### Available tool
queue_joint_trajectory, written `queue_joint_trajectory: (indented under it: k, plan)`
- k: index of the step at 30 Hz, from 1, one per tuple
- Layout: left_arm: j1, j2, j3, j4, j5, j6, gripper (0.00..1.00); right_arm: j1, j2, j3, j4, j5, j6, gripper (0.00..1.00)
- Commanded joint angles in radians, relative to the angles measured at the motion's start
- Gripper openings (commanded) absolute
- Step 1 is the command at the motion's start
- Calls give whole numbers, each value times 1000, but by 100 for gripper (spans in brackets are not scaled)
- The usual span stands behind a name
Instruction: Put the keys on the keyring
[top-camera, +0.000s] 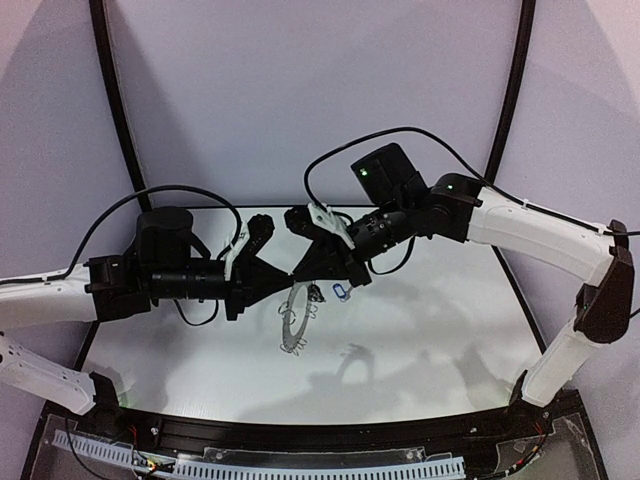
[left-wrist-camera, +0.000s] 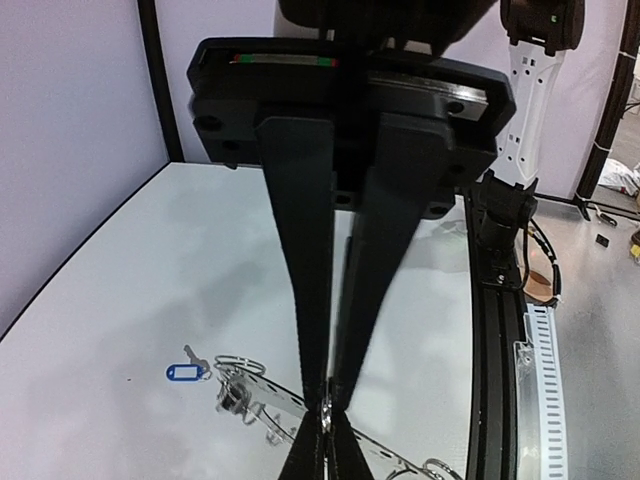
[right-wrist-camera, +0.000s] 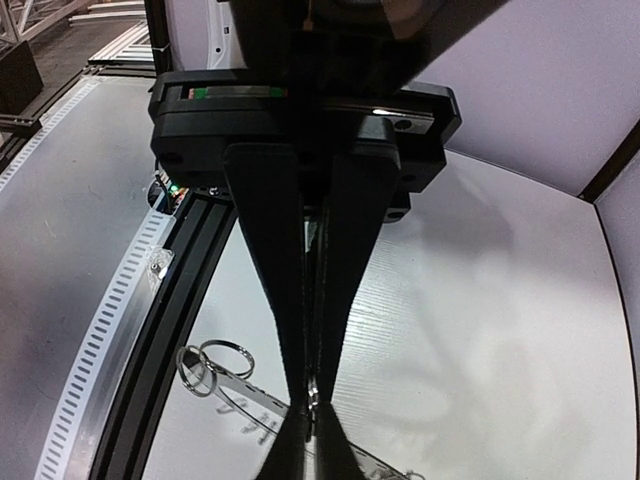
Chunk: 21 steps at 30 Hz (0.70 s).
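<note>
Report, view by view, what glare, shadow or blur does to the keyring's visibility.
Top external: soft arm shadows fall across the table, and the keyring looks small and dim. Left wrist: the glossy table mirrors light, the blue-tagged key is sharp, and the dark left fingers hide the middle. Right wrist: the keyring's loops are crisp, and the right fingers block the centre.

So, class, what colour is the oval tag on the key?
Blue; the tag shows best in the left wrist view.

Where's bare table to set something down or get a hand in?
Free: near-right table, between keyring and the right arm's base; near-left, in front of the left arm. Crowded: centre, where left tool and right tool both pinch the keyring, blue-tagged key alongside.
</note>
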Motion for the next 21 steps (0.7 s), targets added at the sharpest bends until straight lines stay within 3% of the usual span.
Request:
queue_joint_trajectory:
  k: [1, 6, 9, 12, 16, 21]
  plan:
    - [15, -24, 0, 49, -100, -30, 1, 30, 4, 13, 20, -76, -18, 19]
    - [15, -95, -143, 283, -141, 18, 1, 28, -69, -85, 168, 16, 54, 60]
    - [15, -123, -235, 441, -144, 56, 1, 20, -141, -176, 295, 86, 108, 94]
    - [15, -132, -295, 532, -136, 86, 1, 4, -209, -278, 427, 162, 176, 98]
    - [15, -141, -319, 546, -113, 134, 1, -69, -248, -366, 543, 300, 388, 98]
    - [15, -196, -331, 534, -156, 153, 1, -231, -186, -368, 440, 415, 698, 98]
